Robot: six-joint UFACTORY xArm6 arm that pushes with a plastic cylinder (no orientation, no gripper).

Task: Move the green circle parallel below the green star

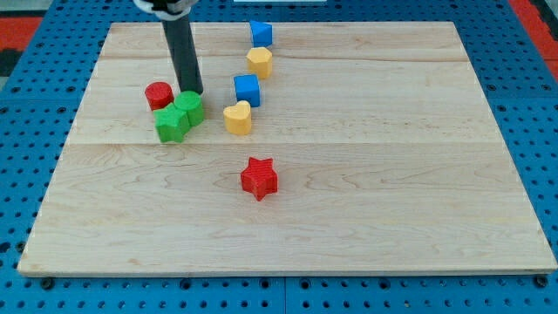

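No pincer on this arm, just a rod; my tip (193, 92) sits upper left of frame, touching green circle (189, 108) at its top edge. Circle touches green star (173, 125), up & right of it. Red circle (159, 95) just left of tip. Red star (259, 178) mid desk (392, 192).

Wooden board (349, 218): pale natural wood, light grain, faint plank lines running across
Surround (540, 105): blue pegboard dotted with dark holes; red patches at the view's top corners
Rod: dark, near black; my tip (192, 92) likewise
Green circle (189, 107): bright green
Green star (172, 125): bright green
Red cylinder (159, 95): red
Red star (259, 178): red
Blue blocks (248, 89), (261, 34): mid blue
Yellow heart (237, 117): warm yellow
Yellow block (259, 62): same yellow
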